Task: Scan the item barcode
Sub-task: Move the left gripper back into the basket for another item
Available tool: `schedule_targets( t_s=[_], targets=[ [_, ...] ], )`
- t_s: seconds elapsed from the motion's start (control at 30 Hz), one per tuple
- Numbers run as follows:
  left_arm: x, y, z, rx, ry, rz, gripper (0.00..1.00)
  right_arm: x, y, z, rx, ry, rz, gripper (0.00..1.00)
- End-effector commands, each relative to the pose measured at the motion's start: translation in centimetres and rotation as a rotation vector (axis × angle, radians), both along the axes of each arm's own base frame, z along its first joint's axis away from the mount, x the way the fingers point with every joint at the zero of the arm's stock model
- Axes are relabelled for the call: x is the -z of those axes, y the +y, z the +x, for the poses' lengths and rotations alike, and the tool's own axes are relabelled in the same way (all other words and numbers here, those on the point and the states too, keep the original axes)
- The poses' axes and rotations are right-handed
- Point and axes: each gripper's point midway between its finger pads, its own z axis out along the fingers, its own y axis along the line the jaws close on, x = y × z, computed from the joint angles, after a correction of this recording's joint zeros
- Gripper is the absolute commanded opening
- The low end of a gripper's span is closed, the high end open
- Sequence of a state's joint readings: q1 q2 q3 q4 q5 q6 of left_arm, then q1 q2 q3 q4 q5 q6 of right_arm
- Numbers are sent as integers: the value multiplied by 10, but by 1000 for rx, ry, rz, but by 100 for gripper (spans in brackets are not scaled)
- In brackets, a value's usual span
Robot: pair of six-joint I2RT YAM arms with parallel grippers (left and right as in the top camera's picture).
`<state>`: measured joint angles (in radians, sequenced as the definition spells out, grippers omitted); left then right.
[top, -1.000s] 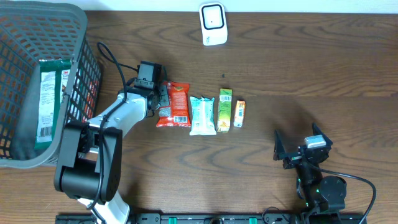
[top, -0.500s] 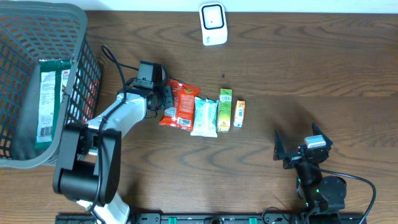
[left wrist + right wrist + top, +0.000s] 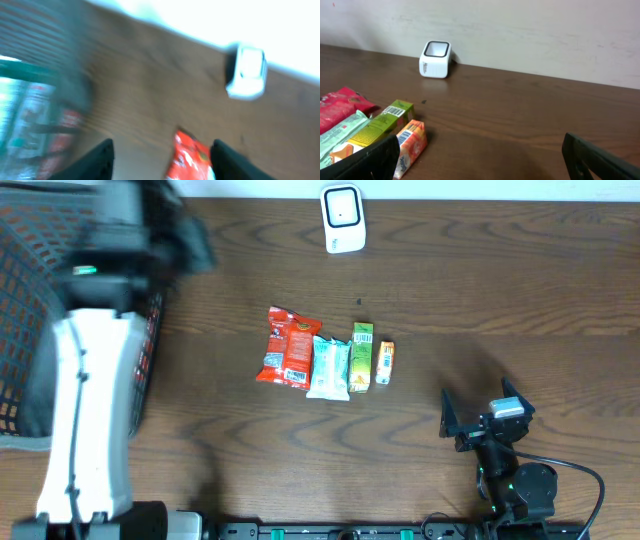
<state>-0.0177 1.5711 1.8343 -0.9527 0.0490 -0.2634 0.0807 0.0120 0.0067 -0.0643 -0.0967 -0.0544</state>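
From overhead, a dark wood-grain table is seen, with a grey mesh basket at the far left. A glossy, crinkled red packet lies tilted near the middle, its right edge touching a white-teal packet. Just right of these lie a slim green box and a smaller orange box. A white, rounded scanner stands at the far edge, well apart from the row. The white left arm is blurred over the basket side. The right gripper sits near right, its jaws spread wide and empty.

In the left wrist view (heavily smeared), the left gripper is seen with its dark fingers apart and nothing between them; the red packet lies on the wood below, the scanner farther off.

In the right wrist view, the matte scanner stands against a pale wall and the packets lie at left.

Half a second ago the left gripper was at the red packet; it has since been lifted off toward the basket, and the packet has stayed where it lay.
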Motion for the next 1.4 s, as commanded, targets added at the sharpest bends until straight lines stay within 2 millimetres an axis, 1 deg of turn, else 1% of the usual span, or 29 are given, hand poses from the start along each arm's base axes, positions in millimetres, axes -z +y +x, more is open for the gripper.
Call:
schedule_targets(
  t_s=[0.0, 0.07, 0.1, 0.17, 0.2, 0.27, 0.3, 0.4, 0.5, 0.6, 0.7, 0.87, 0.9, 0.97, 1.0, 1.03, 1.13, 1.27, 1.37],
  targets=[
    [-42, 76, -14, -208, -64, 95, 65, 0, -2, 0, 10, 2, 12, 99],
    [-44, 113, -25, -303, -57, 98, 70, 0, -2, 0, 10, 2, 12, 99],
    [-40, 132, -31, -351, -41, 99, 71, 0, -2, 0, 10, 2, 12, 99],
    [-29, 164, -40, -429, -2, 97, 80, 0, -2, 0, 10, 2, 12, 99],
    [-21, 177, -43, -449, 22, 99, 83, 0, -2, 0, 10, 2, 12, 99],
    [-1, 198, -45, -441, 81, 103, 86, 0, -2, 0, 10, 2, 12, 99],
    [10, 206, -45, -423, 116, 102, 87, 0, -2, 0, 10, 2, 12, 99],
    [43, 221, -48, -376, 221, 83, 89, 0, -2, 0, 10, 2, 12, 99],
    [73, 232, -52, -349, 318, 69, 91, 0, -2, 0, 10, 2, 12, 99],
    [99, 240, -50, -308, 392, 70, 93, 0, -2, 0, 10, 2, 12, 99],
    [126, 241, -48, -257, 464, 67, 94, 0, -2, 0, 10, 2, 12, 99],
    [180, 243, -45, -178, 600, 36, 96, 0, -2, 0, 10, 2, 12, 99],
    [193, 243, -46, -157, 632, 28, 96, 0, -2, 0, 10, 3, 12, 99],
    [209, 242, -47, -139, 673, 13, 96, 0, -2, 0, 10, 3, 12, 99],
    [222, 242, -47, -130, 701, -1, 96, 0, -2, 0, 10, 3, 12, 99],
    [226, 242, -47, -128, 710, -5, 96, 0, -2, 0, 10, 3, 12, 99],
    [250, 242, -47, -118, 756, -29, 96, 0, -2, 0, 10, 3, 12, 99],
    [276, 238, -52, -105, 820, -65, 96, 0, -2, 0, 10, 3, 12, 99],
    [293, 236, -51, -94, 835, -89, 96, 0, -2, 0, 10, 3, 12, 99]
  ],
)
